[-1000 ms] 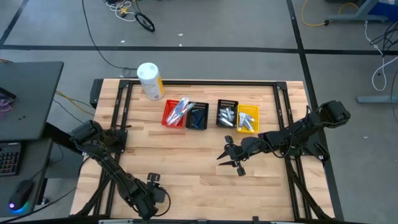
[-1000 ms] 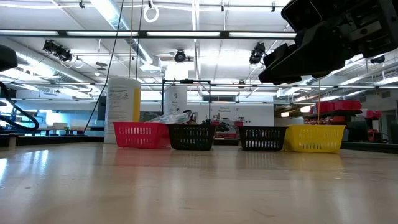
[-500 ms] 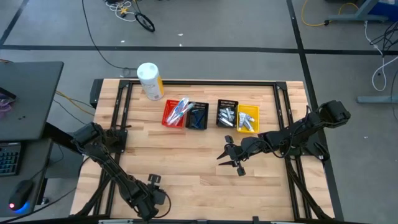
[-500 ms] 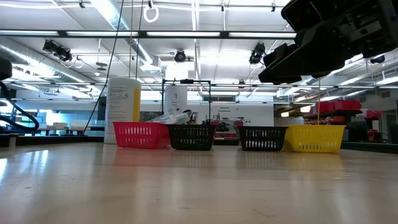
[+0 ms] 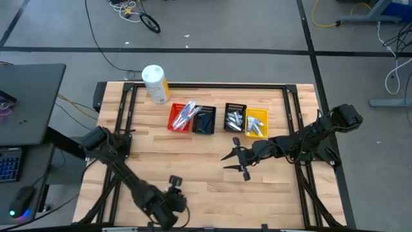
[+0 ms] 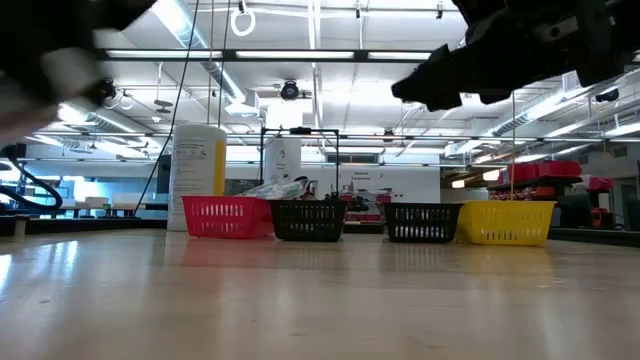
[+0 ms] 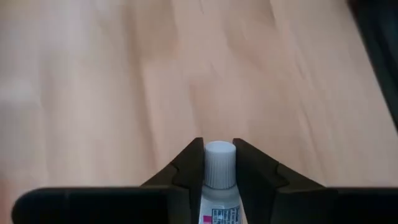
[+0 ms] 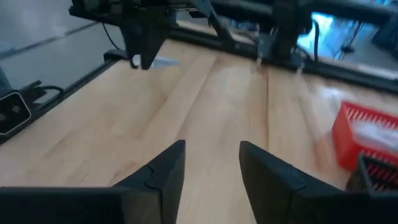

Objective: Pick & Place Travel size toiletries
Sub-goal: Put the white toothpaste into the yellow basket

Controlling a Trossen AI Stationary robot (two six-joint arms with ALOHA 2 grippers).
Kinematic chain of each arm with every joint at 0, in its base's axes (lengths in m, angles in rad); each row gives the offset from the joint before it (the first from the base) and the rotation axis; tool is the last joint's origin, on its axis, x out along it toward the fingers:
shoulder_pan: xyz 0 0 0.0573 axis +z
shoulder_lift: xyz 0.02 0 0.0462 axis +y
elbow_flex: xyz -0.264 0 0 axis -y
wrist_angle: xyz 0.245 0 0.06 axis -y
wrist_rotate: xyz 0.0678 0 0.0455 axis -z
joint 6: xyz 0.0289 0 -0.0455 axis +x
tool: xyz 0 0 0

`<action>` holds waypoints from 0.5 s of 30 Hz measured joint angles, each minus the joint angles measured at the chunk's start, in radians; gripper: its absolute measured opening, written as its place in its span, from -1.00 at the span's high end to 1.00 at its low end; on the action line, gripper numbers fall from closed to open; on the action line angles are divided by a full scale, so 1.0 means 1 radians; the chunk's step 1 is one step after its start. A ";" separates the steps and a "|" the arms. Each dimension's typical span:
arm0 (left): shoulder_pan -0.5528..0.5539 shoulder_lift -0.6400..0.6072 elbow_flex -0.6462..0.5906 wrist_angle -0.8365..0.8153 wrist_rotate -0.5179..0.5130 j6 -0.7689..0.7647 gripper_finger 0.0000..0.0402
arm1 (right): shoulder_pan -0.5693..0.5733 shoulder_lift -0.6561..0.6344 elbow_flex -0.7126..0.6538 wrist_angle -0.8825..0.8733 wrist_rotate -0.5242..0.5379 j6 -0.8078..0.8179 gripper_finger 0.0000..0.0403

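Near the table's front edge, left gripper (image 7: 219, 163) clamps a white toothpaste tube (image 7: 219, 180), label unreadable.

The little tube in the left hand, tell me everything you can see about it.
The tube is small and white, likely plastic, with a round, pale grey screw cap pointing forward. A bit of pink and dark print shows on its body. It sits between the two dark fingers of the left hand, which press its sides, held above the bare wooden table. Its rear end is hidden.
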 joint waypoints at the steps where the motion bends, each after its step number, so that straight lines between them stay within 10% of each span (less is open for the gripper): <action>1: 0.021 0.000 0.019 0.006 -0.020 0.025 0.59 | 0.000 0.000 0.000 0.013 0.000 -0.015 0.18; 7: 0.170 -0.001 0.113 0.146 -0.251 0.112 0.65 | 0.000 0.000 0.000 0.028 0.097 -0.069 0.06; 15: 0.316 -0.003 0.152 0.484 -0.186 0.282 0.60 | 0.000 0.000 0.000 0.091 -0.016 -0.057 0.06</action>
